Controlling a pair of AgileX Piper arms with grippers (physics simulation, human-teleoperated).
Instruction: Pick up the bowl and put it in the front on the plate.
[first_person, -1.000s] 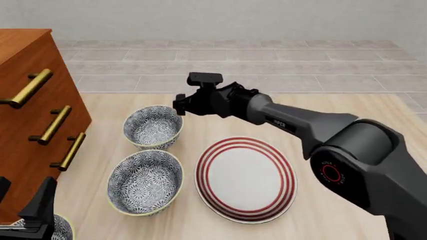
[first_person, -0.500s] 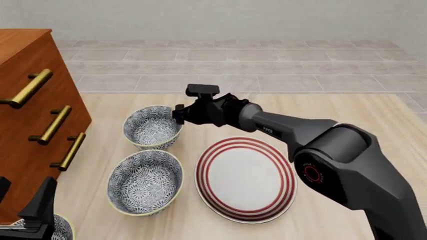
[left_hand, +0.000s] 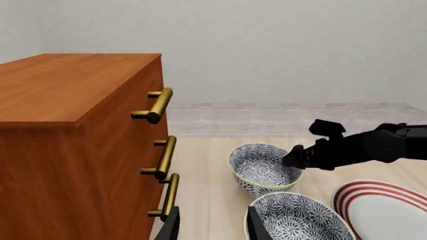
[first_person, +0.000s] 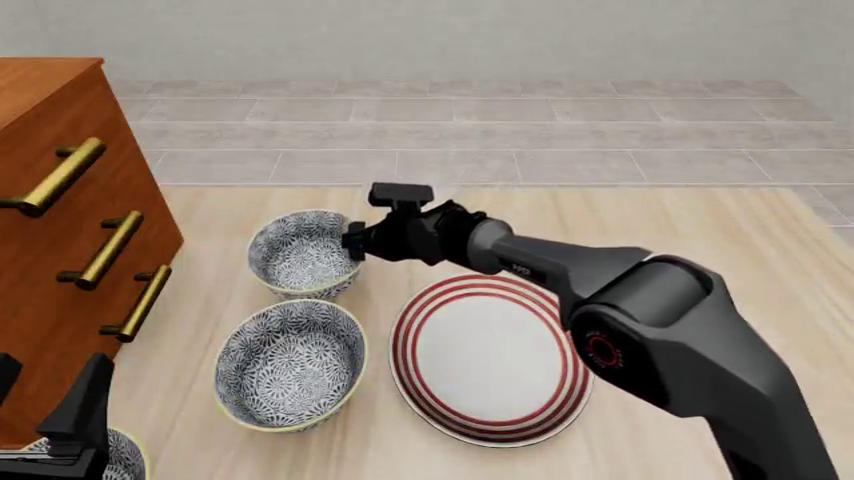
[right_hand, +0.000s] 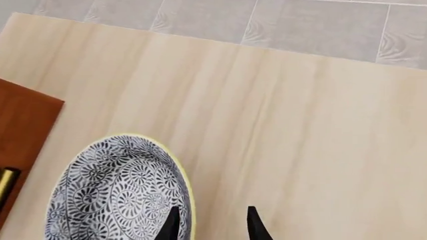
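Two floral bowls stand left of the red-ringed plate (first_person: 490, 358): a far bowl (first_person: 304, 252) and a near bowl (first_person: 290, 363). My right gripper (first_person: 358, 240) is down at the far bowl's right rim. In the right wrist view, the right gripper (right_hand: 212, 214) is open, with one finger over the inside of that bowl (right_hand: 113, 195) and the other outside the yellow rim. My left gripper (left_hand: 212, 222) is open and empty, low at the table's near left, beside the near bowl (left_hand: 300, 220).
A wooden dresser (first_person: 67, 250) with brass handles fills the left side, close to both bowls. A third patterned bowl (first_person: 123, 458) peeks in at the bottom left by my left gripper (first_person: 74, 425). Tiled floor lies beyond the table's far edge.
My right gripper has come down and slightly nearer, from above the far bowl's right side to its rim. The bowls, plate and left arm have not moved.
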